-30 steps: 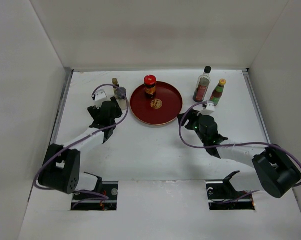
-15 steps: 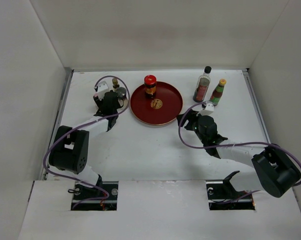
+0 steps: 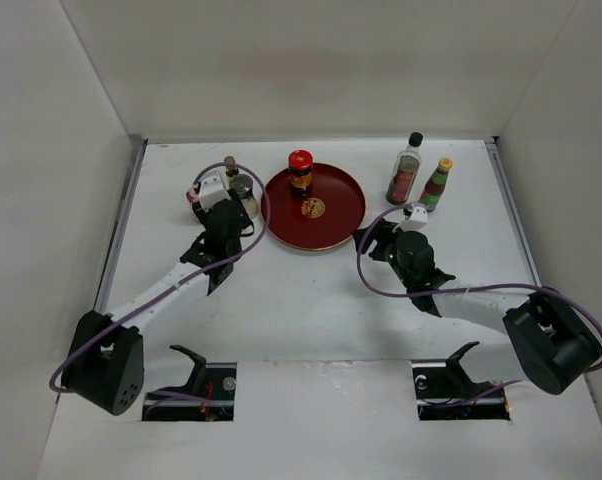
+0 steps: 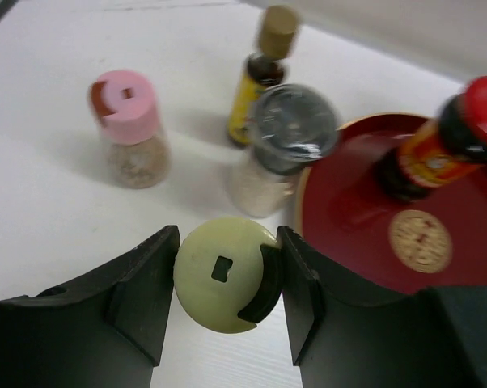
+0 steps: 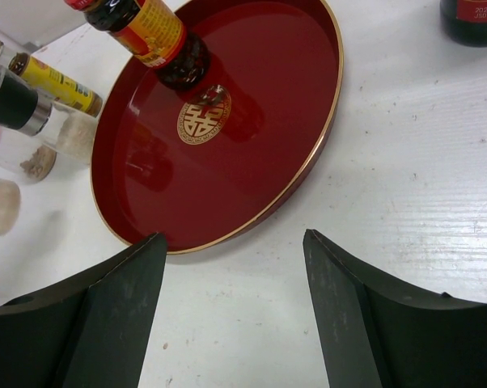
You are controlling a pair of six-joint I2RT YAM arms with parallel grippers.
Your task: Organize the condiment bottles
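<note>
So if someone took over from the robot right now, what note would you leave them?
The left hand is closed on the yellow-capped shaker, just left of the plate. The right hand is open and empty by the plate's near right rim.
Only the red-capped bottle stands on the plate. The pink-capped shaker, grey-capped shaker and tan-capped bottle cluster to its left; the black-capped bottle and green bottle stand to its right. Those probably remain to be sorted.

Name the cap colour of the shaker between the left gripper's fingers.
Pale yellow round cap, clearest in left wrist view.
</note>
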